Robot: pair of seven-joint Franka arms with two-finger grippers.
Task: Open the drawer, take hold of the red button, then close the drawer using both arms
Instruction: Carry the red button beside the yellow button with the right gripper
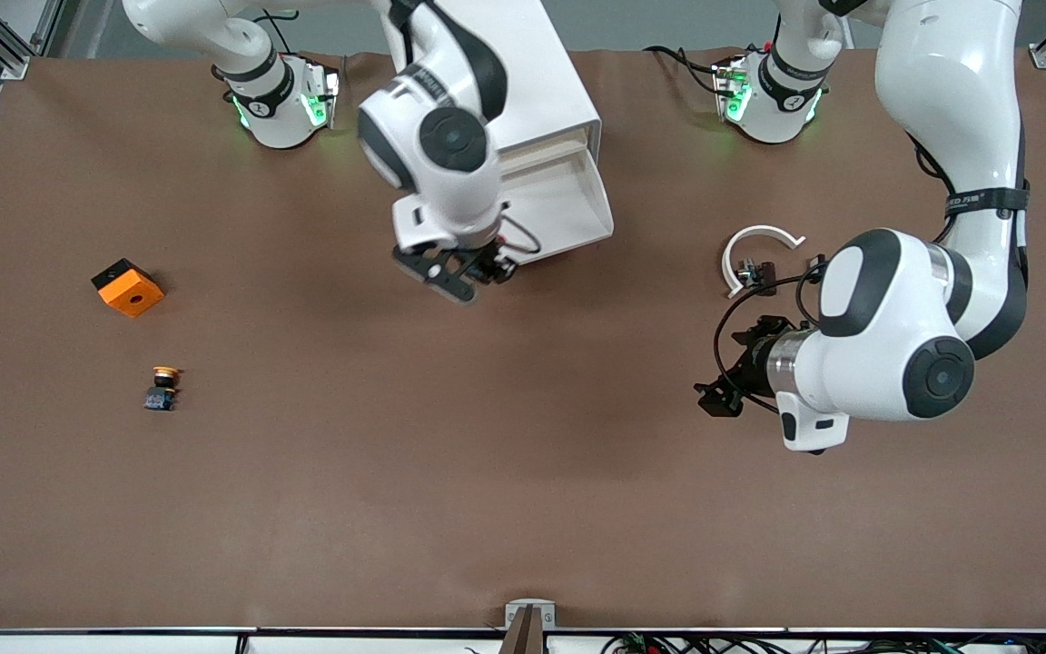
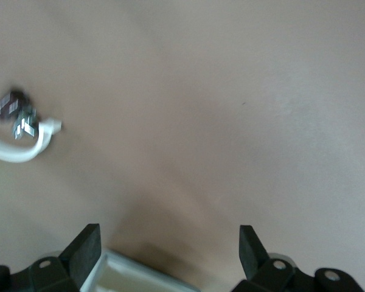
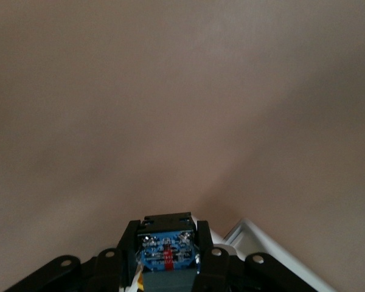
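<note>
The right arm's black two-finger hand (image 1: 461, 271) hangs over the brown worktop (image 1: 523, 472), just off the front lip of the pulled-out shallow white tray drawer (image 1: 568, 204), and it pinches the tiny push button with black body and blue base (image 3: 166, 246) between its fingers (image 3: 208, 249); the red cap is hidden from the wrist camera. The drawer stands out of the white box cabinet (image 1: 546, 82), which sits between the two arm bases.

The left arm's black hand (image 1: 723, 386) waits spread wide over bare worktop toward the left arm's end, holding nothing. A white curved plastic clip with a small dark metal piece (image 1: 756, 259) lies near it, farther from the front camera.

Toward the right arm's end lie an orange cube with a black face (image 1: 128, 288) and, nearer the front camera, a small button with an orange-yellow cap (image 1: 162, 388).
</note>
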